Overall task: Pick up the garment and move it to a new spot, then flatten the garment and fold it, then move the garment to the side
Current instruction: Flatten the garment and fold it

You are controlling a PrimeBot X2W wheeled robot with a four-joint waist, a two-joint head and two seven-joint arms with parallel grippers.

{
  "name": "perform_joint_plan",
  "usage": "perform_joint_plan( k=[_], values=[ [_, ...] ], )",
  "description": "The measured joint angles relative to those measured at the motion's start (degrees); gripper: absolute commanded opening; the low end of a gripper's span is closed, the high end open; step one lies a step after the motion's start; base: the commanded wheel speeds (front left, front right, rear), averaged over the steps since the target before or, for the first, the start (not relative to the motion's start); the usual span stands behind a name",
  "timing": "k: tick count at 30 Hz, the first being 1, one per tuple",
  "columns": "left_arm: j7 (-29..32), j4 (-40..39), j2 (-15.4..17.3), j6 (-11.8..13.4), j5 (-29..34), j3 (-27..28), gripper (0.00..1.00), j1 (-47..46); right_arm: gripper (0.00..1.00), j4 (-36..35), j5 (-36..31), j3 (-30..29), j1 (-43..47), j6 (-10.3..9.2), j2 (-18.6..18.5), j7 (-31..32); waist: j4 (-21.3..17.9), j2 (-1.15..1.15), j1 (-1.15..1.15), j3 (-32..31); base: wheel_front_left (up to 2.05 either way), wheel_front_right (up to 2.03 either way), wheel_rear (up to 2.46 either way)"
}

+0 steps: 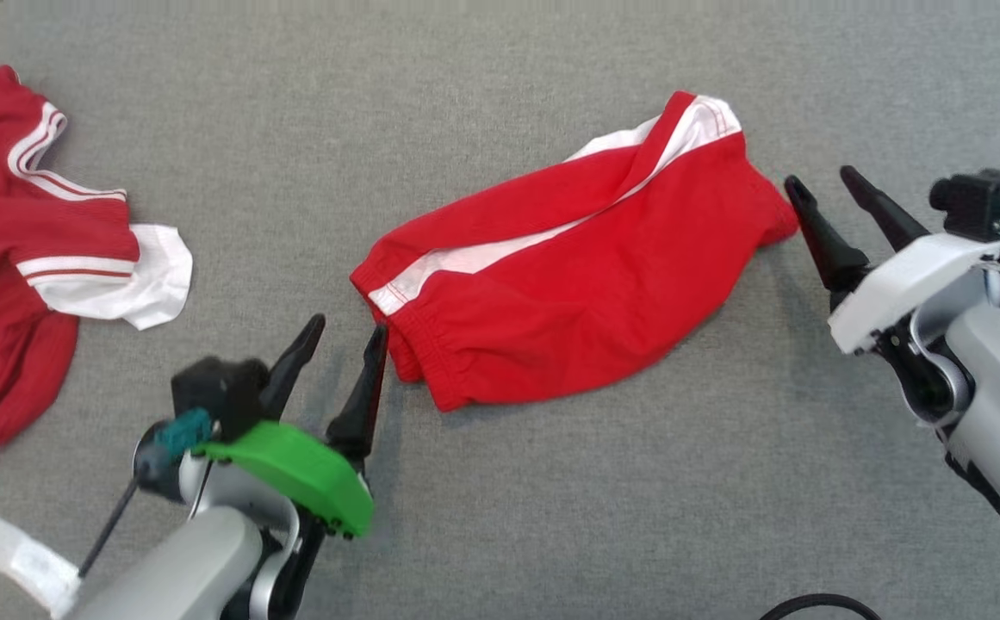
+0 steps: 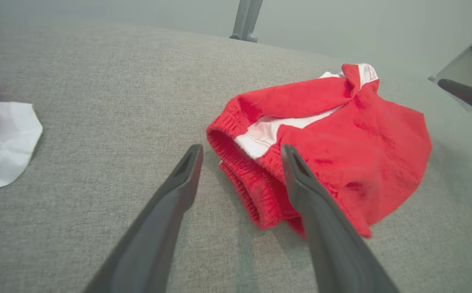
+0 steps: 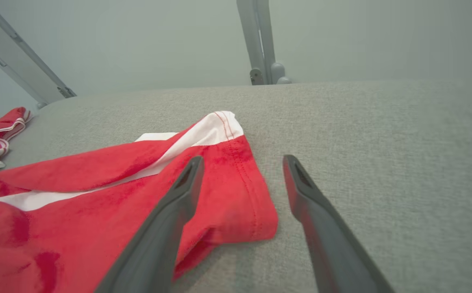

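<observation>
The garment [image 1: 568,267] is a pair of red shorts with a white side stripe, lying crumpled on the grey cloth surface, slanting from lower left to upper right. My left gripper [image 1: 348,325] stands open at the elastic waistband end. In the left wrist view the waistband [image 2: 244,183] lies between and below the spread fingers of the left gripper [image 2: 242,148]. My right gripper [image 1: 820,177] is open at the leg hem end. In the right wrist view the hem corner [image 3: 240,203] lies between its fingers, and nothing is gripped by the right gripper [image 3: 242,158].
A second red garment with white trim [image 1: 0,258] lies at the far left, its white sleeve [image 2: 0,142] spread toward the middle. The grey padded surface [image 1: 551,517] extends all round. A metal post [image 3: 260,40] rises beyond the far edge. A black cable [image 1: 818,604] lies at the bottom right.
</observation>
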Motion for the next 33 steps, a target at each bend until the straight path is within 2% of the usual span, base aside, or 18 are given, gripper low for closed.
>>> perform_joint_plan(
  k=[3, 6, 9, 12, 13, 16, 19, 22, 27, 33],
  values=[
    [-2.82, -1.88, 0.56, 3.70, 2.30, 1.40, 1.00, 5.75, 1.00, -3.53, -6.87, -9.05, 5.92, 0.00, -0.64, -0.07, -0.62, 0.00, 0.00, -2.74, 0.00, 0.00, 0.00],
    [-3.50, -2.79, 0.57, 5.34, 5.84, 3.70, 1.00, 11.28, 1.00, -8.25, -15.21, -19.67, 14.83, 0.00, 0.74, -0.21, -1.21, -0.01, 0.00, -5.59, 0.00, 0.00, 0.00],
    [-3.71, -3.97, -0.99, 5.86, 10.74, 9.71, 1.00, 16.95, 1.00, -13.10, -22.90, -29.04, 24.76, 0.00, 4.32, -0.22, -1.74, -0.01, 0.00, -8.25, 0.00, 0.00, 0.00],
    [-3.74, -4.42, -2.79, 4.36, 16.24, 14.68, 1.00, 22.64, 1.00, -16.19, -29.26, -34.56, 31.82, 0.00, 7.46, -0.22, -2.13, -0.01, 0.00, -10.48, 0.00, 0.00, 0.00],
    [-3.74, -4.42, -2.79, 4.36, 16.24, 14.68, 1.00, 22.64, 1.00, -16.19, -29.26, -34.56, 31.82, 0.00, 7.46, -0.22, -2.13, -0.01, 0.00, -10.48, 0.00, 0.00, 0.00],
    [-3.74, -4.83, -4.77, 2.00, 21.05, 19.00, 1.00, 26.23, 1.00, -17.56, -31.32, -36.88, 35.06, 0.00, 10.11, -0.22, -2.17, -0.01, 0.00, -11.84, 0.00, 0.00, 0.00],
    [-3.74, -5.70, -6.99, -0.38, 25.32, 22.62, 1.00, 27.87, 1.00, -17.95, -31.27, -37.38, 34.72, 0.00, 10.77, -0.22, -1.50, -0.01, 0.00, -11.99, 0.00, 0.00, 0.00],
    [-3.74, -6.67, -9.51, -2.87, 28.84, 25.61, 1.00, 28.24, 1.00, -16.85, -30.14, -37.18, 31.34, 0.00, 10.05, 1.07, -0.75, -0.01, 0.00, -11.36, 0.00, 0.00, 0.00],
    [-3.75, -6.71, -13.50, -6.97, 34.04, 28.41, 1.00, 27.96, 1.00, -12.02, -27.37, -36.57, 21.76, 0.00, 7.81, 6.61, 1.28, -0.01, 0.00, -9.02, 0.00, 0.00, 0.00],
    [-3.75, -5.91, -18.58, -10.83, 38.01, 31.69, 1.00, 27.18, 1.00, -3.66, -25.25, -34.75, 12.78, 0.00, 5.54, 11.85, 6.34, -0.01, 0.00, -5.58, 0.00, 0.00, 0.00]
  ],
)
